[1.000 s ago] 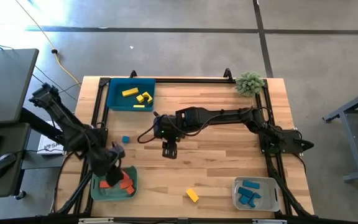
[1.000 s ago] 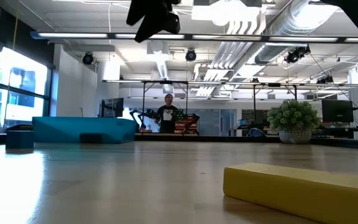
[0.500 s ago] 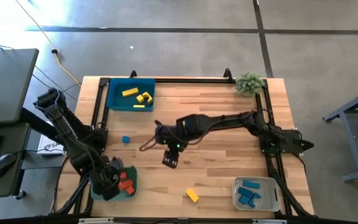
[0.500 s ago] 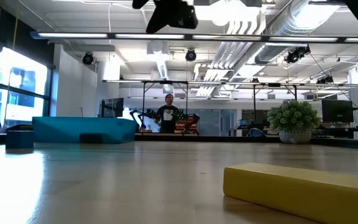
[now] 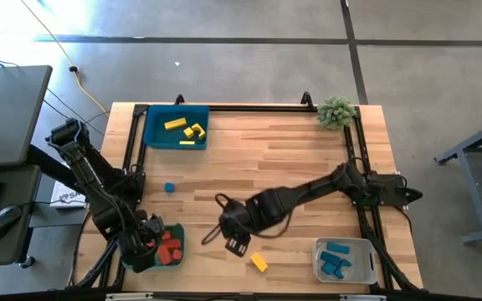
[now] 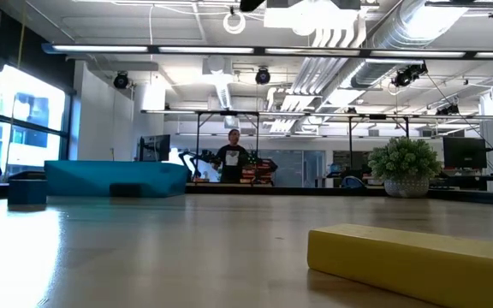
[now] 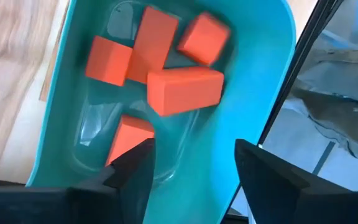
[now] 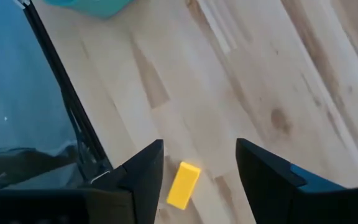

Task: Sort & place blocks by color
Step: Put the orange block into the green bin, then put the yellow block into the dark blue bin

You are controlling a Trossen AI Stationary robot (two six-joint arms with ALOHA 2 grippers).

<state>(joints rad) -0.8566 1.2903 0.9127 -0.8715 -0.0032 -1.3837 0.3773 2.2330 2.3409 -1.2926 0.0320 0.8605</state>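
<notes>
Bright, even indoor light; sharpness varies by view.
Ceiling strip lights glare white overhead, and daylight flares on the floor beyond the table. The yellow block looms soft-focused; the red-orange blocks smear with motion blur.

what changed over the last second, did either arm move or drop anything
The right gripper swung from mid-table down toward the yellow bar near the front edge, fingers open and empty. The left gripper lowered over the teal tray and opened, letting go of a red block. The yellow bar, lone blue cube and other trays stayed put.
</notes>
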